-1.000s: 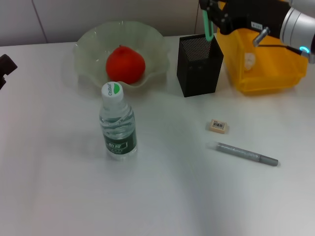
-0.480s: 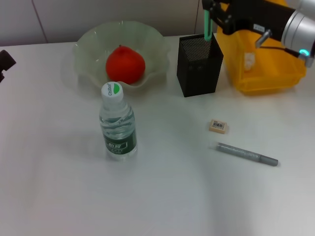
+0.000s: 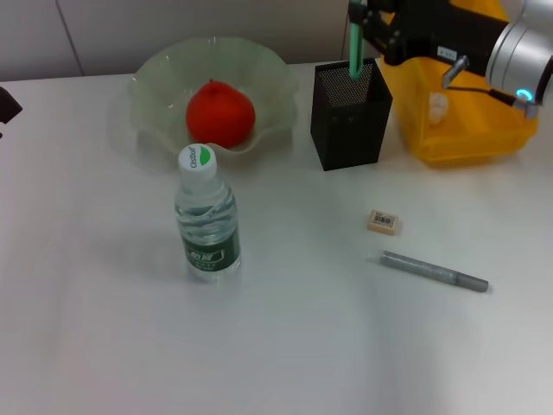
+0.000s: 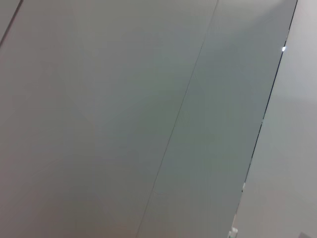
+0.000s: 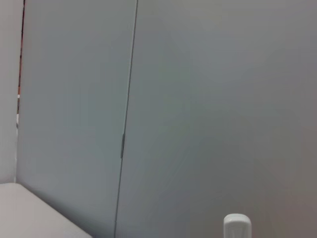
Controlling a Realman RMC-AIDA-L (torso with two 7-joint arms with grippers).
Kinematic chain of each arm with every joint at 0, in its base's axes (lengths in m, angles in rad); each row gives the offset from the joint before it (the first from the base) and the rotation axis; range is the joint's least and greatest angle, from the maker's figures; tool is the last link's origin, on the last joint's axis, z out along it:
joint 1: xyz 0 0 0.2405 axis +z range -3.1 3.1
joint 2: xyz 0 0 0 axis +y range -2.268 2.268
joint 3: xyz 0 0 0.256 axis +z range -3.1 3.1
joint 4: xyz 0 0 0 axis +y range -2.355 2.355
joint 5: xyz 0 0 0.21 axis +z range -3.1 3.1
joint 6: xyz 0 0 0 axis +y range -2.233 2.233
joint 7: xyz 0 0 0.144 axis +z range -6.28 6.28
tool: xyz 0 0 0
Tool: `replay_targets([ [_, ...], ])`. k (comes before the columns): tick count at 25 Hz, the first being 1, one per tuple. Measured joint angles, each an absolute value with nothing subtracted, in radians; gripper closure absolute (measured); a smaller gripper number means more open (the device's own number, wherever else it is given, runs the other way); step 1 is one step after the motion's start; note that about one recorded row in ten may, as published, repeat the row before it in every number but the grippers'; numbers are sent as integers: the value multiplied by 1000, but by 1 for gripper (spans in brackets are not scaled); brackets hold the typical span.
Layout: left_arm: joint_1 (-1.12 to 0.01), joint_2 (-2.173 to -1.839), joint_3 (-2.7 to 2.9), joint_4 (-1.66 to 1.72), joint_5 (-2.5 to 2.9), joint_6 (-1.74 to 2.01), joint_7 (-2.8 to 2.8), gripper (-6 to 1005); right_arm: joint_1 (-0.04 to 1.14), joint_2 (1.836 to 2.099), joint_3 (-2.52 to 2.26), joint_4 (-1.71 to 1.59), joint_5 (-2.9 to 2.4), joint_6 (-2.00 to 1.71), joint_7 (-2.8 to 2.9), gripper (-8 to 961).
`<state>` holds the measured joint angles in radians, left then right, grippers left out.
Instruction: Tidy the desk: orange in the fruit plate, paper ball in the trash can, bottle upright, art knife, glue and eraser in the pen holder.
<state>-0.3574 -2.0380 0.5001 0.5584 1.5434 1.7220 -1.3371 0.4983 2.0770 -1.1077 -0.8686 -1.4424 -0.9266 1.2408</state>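
Only the head view shows the desk well. At upper right of the frame the right gripper is clamped on a green glue stick whose lower end dips into the black pen holder. The orange sits in the fruit plate at upper left, the bottle upright below it. The eraser and grey art knife lie at lower right. The paper ball rests in the yellow trash can. The left gripper barely shows at the left edge; whether it is apart or together I cannot tell. Both wrist views show mostly wall panels.
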Motion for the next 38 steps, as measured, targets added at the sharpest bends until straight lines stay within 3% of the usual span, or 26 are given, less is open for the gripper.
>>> replay_targets([
  [38,-351,-2032,500,558,1543,1730,-1325,964,506,2074,-1082,-712,-1411,-922,1311,739],
])
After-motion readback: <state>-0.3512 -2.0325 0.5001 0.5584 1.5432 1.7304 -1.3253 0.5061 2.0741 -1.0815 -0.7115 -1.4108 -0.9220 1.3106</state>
